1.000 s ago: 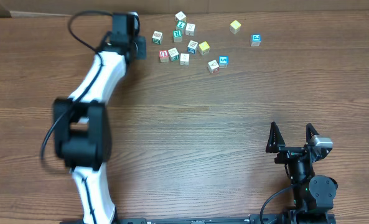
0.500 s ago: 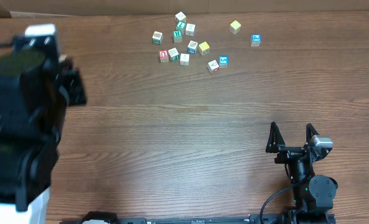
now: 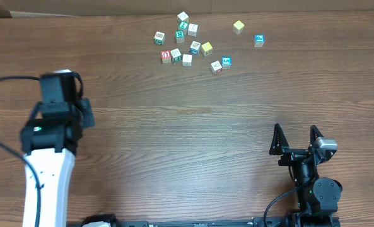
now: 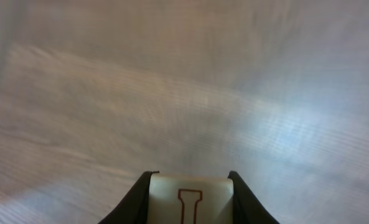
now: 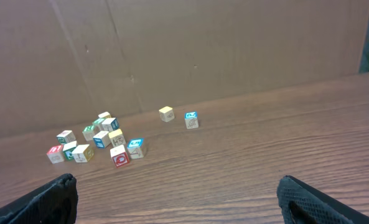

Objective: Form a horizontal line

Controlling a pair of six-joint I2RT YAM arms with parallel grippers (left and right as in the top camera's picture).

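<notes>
**Fingers, left gripper** (image 4: 189, 206): two dark fingers (image 4: 136, 202) clenched on a small cream-white wooden cube (image 4: 190, 186) with a reddish-brown letter I. The cube sits squarely between them, lettered face toward the wrist camera. Beyond the tips is only blurred wood-grain table (image 4: 172, 93).

**Fingers, right gripper** (image 3: 295, 140): spread wide, with nothing between them.

**Changes:**
- A second ago the left arm (image 3: 48, 135) reached to the far edge, its fingers just beside the scattered cubes.
- Half a second ago it loomed large at the left of the overhead view.
- Now it is over bare table, well apart from the scatter.
- The right gripper and the loose cubes have not shifted.

**Loose wooden letter cubes:** these lie well ahead of the right fingers and to their left, near a brown cardboard wall (image 5: 234, 50).
- The red-marked cube (image 3: 166, 56) is at the end of the group nearest the left fingers.
- The yellow cube (image 3: 207, 48) is mid-group, touching a blue-faced cube (image 3: 195, 46).
- A pale yellow cube (image 3: 238, 26) and a blue-marked cube (image 3: 259, 40) stand apart from the group, on the side toward the right fingers.
- A red-faced cube (image 3: 216, 67) and a blue-topped cube (image 3: 226, 61) stand together, closest in the group to the right fingers.
</notes>
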